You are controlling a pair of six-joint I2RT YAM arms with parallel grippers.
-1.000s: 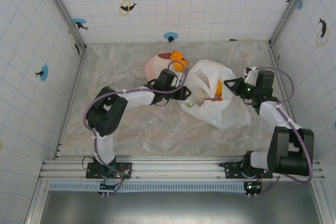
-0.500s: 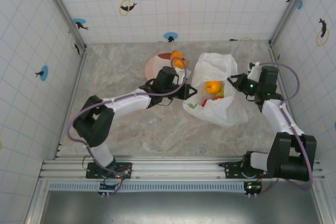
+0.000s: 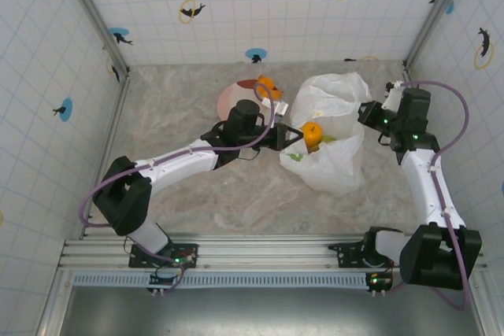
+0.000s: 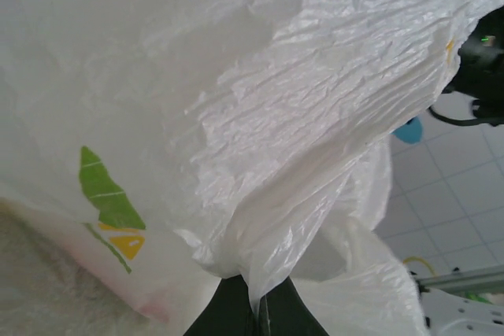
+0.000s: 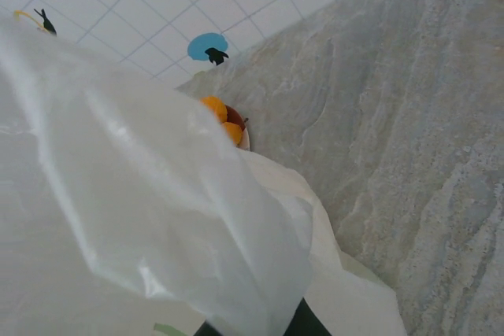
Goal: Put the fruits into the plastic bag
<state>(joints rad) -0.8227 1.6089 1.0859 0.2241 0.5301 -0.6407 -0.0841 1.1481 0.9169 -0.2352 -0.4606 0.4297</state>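
Note:
The white crinkly plastic bag (image 3: 335, 159) hangs between my two grippers over the table's middle right. My left gripper (image 3: 281, 140) is shut on the bag's left edge; in the left wrist view the film (image 4: 299, 139) is pinched between the dark fingers (image 4: 224, 316), with the green mark (image 4: 106, 190) to the left. My right gripper (image 3: 368, 113) is shut on the bag's right edge, the film (image 5: 142, 218) draped over it. An orange fruit (image 3: 313, 133) and a green one (image 3: 327, 140) show in the bag's mouth. Two more orange fruits (image 3: 266, 84) (image 5: 220, 117) sit on the plate.
The pale pinkish plate (image 3: 233, 100) lies behind the left arm, left of the bag. Tiled walls enclose the marbled table (image 3: 189, 186) on three sides. The right arm (image 4: 482, 57) shows past the bag in the left wrist view.
Both grippers have lifted the bag's edges. The right gripper rose toward the back right, and the bag's mouth opened wider round the orange fruit.

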